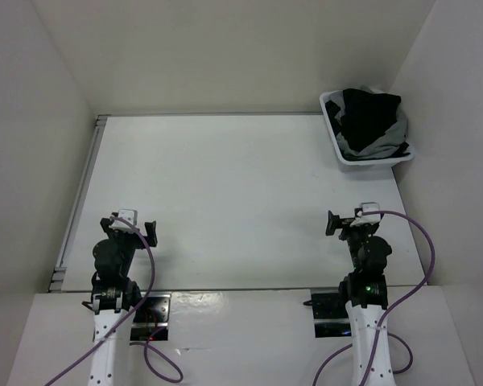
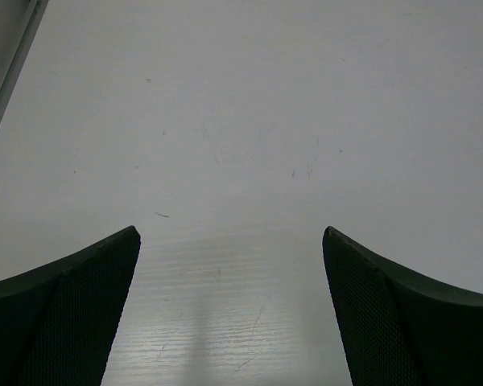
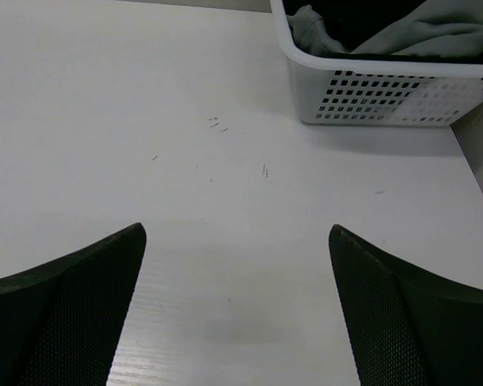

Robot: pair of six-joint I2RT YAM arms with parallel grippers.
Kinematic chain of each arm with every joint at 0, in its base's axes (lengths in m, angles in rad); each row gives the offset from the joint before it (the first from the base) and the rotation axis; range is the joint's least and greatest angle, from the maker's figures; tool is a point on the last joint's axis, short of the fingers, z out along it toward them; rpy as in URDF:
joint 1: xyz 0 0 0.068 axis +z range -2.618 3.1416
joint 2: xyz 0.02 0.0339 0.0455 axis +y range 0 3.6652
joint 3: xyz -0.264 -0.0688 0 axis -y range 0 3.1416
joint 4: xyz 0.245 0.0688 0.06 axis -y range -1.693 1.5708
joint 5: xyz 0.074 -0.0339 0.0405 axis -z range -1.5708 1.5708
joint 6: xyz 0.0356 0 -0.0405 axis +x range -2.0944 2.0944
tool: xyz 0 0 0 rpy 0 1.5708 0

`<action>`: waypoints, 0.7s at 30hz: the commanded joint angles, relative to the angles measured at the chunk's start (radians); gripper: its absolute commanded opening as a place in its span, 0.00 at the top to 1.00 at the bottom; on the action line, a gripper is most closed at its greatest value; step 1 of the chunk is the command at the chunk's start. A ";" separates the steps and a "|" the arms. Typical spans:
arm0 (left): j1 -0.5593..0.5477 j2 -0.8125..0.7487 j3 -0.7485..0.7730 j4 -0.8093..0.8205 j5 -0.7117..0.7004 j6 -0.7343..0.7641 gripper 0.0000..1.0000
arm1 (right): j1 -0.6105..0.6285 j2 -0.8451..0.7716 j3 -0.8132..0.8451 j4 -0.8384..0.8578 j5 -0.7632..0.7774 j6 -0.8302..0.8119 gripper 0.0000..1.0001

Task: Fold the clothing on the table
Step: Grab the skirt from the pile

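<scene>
From above, left fingers (image 1: 150, 232) and right fingers (image 1: 332, 223) stand wide, empty, over the counter (image 1: 225, 177); black clothing (image 1: 370, 111) lies in the far-right basket (image 1: 372, 159). Left wrist: pair fully apart, touching nothing. Right wrist: likewise, basket ahead.

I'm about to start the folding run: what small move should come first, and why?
Probably reach the right gripper, open and on that side, toward the white basket at the far right corner: the black clothing sits heaped in it with a grey garment, not laid out on the table.
</scene>
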 commanded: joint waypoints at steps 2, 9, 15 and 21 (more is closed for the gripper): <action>-0.002 -0.137 -0.030 0.022 0.011 0.016 0.00 | -0.002 -0.084 -0.036 0.013 0.012 0.007 0.02; -0.002 -0.137 -0.030 0.022 0.011 0.016 0.00 | -0.002 -0.084 -0.036 0.013 0.012 0.007 0.02; -0.002 -0.137 -0.030 0.022 0.011 0.016 0.00 | 0.008 -0.084 0.054 0.076 -0.012 0.014 0.02; -0.002 -0.137 -0.030 0.022 0.028 0.016 0.00 | 0.017 -0.058 0.249 0.055 0.216 0.013 0.02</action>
